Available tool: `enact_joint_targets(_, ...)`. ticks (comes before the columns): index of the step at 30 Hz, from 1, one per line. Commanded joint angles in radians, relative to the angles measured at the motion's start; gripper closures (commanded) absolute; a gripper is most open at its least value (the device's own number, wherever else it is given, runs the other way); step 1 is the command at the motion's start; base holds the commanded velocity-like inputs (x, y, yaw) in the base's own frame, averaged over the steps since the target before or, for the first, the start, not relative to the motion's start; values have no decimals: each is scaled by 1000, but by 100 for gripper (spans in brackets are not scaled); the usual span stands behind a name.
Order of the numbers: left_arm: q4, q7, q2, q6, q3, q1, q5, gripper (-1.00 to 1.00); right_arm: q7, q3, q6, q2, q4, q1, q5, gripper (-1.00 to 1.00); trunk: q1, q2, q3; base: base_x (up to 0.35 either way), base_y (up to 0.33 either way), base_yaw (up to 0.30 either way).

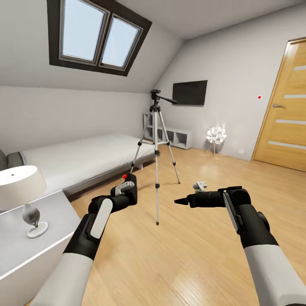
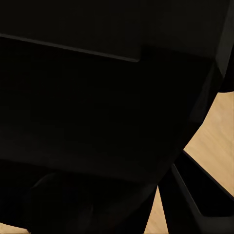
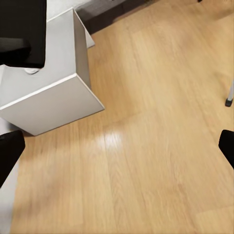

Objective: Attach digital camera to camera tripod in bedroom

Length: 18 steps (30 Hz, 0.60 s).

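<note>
The camera tripod stands on the wood floor in the middle of the bedroom. Its silver legs are spread, and its black head and pan handle sit at the top. My left gripper is shut on the digital camera, low and left of the tripod's near leg. The camera's red dot faces up. In the left wrist view the camera's black body sits right up against the lens. My right gripper hovers open right of the near leg with nothing in it, one fingertip far from the other.
A low grey bed lies at the left. A white nightstand with a table lamp stands near my left arm. At the back are a white spiky lamp, a shelf unit, a wall TV and a wooden door.
</note>
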Motion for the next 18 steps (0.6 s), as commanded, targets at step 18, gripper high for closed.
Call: enact_joint_targets(18, -1, 7, 0, 3, 0, -1, 10, 100, 10, -1, 4, -1, -1, -1, 10, -100, -69, 126, 55, 0, 0, 0)
